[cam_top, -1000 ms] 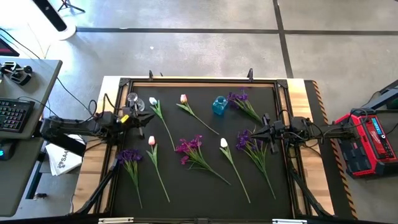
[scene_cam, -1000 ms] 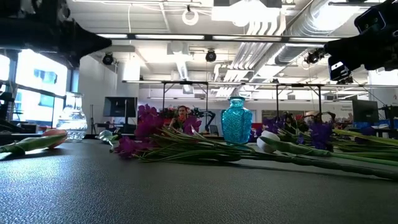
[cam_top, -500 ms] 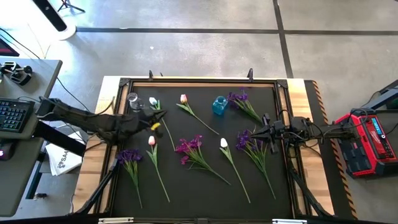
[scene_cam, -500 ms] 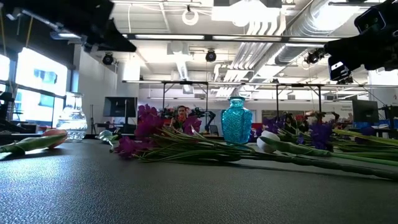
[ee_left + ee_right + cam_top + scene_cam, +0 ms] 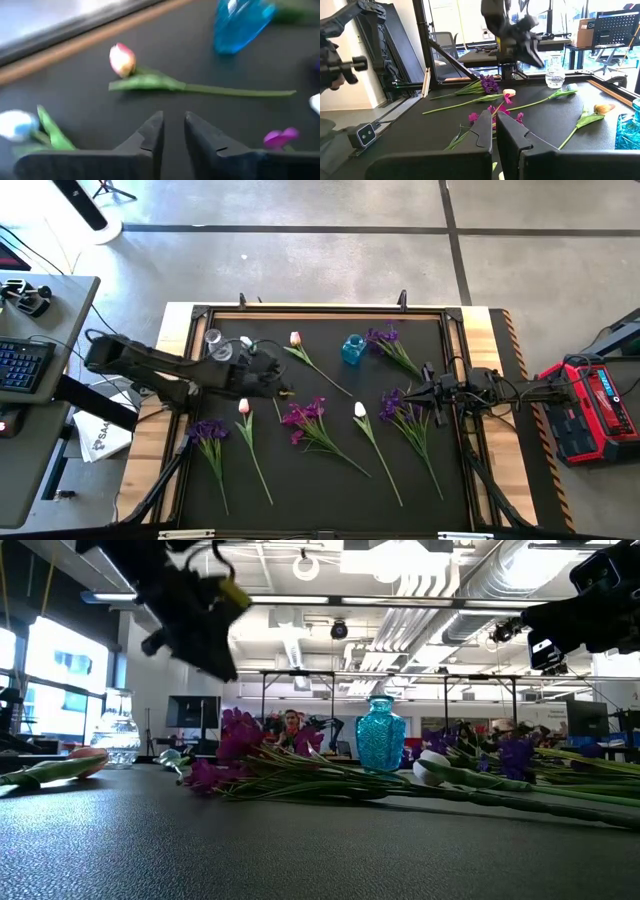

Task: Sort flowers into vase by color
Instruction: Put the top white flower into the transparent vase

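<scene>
Flowers lie flat on the black mat: a pink tulip (image 5: 295, 338) (image 5: 122, 59), a white tulip (image 5: 246, 343), a second pink tulip (image 5: 243, 407), a magenta cluster (image 5: 305, 415), another white tulip (image 5: 360, 410) and purple clusters (image 5: 207, 430) (image 5: 385, 338) (image 5: 397, 404). A blue vase (image 5: 352, 350) and a clear vase (image 5: 213, 340) stand near the far edge. My left gripper (image 5: 284, 389) (image 5: 173, 131) hovers tipped downward above the mat between the pink tulip's stem and the magenta cluster, fingers slightly open, nothing between them. My right gripper (image 5: 416, 393) (image 5: 494, 131) waits shut at the right, above the mat.
A black frame (image 5: 320, 310) borders the mat, with wooden table margins (image 5: 150, 440) outside it. A red device (image 5: 595, 405) sits off the right edge and a desk with a keyboard (image 5: 22, 365) off the left. Bare mat shows along the near edge (image 5: 320, 500).
My left arm has swung out from the table's left edge toward the middle, passing over the white tulip, and its gripper has tipped from level to slanting down. The flowers and vases have stayed where they were.
</scene>
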Motion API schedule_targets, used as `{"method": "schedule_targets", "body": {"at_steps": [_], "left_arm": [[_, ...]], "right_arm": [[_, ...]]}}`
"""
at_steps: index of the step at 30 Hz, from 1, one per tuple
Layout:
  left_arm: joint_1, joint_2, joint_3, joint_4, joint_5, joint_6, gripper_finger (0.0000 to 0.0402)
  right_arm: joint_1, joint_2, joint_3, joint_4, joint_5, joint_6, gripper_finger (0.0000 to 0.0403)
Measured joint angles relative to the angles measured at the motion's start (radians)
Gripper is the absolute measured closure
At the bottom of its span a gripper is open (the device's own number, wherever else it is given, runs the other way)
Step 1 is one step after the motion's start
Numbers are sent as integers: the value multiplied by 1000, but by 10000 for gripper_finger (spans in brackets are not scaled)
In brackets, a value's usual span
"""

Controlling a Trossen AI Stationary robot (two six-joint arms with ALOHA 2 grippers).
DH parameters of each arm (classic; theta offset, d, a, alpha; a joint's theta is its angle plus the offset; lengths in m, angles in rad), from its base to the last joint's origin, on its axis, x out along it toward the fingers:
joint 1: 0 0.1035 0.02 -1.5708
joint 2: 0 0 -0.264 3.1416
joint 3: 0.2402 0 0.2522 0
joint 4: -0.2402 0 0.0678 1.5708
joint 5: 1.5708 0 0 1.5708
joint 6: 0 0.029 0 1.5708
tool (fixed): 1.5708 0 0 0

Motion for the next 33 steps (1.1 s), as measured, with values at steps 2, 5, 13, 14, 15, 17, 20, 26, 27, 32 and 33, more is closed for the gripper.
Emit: {"method": "schedule_targets", "body": {"at_steps": [2,5,13,14,15,17,20,26,27,32,33], "left_arm": [[12,31,0,-51,44,-80,299],[31,59,0,-137,127,-188,259],[91,70,-39,-277,188,-408,186],[107,70,-52,-276,206,-421,185],[123,70,-68,-272,213,-426,185],[162,70,-104,-237,214,-427,187],[220,70,-158,-139,214,-427,193],[299,70,-231,42,206,-363,197],[309,70,-235,48,205,-357,197],[339,108,-253,63,198,-347,197],[343,124,-252,76,199,-347,198]], "right_arm": [[0,0,0,0,0,0,402],[0,0,0,0,0,0,402],[0,0,0,0,0,0,402],[0,0,0,0,0,0,402],[0,0,0,0,0,0,402],[0,0,0,0,0,0,402],[0,0,0,0,0,0,402],[0,0,0,0,0,0,402],[0,0,0,0,0,0,402],[0,0,0,0,0,0,402],[0,0,0,0,0,0,402]]}}
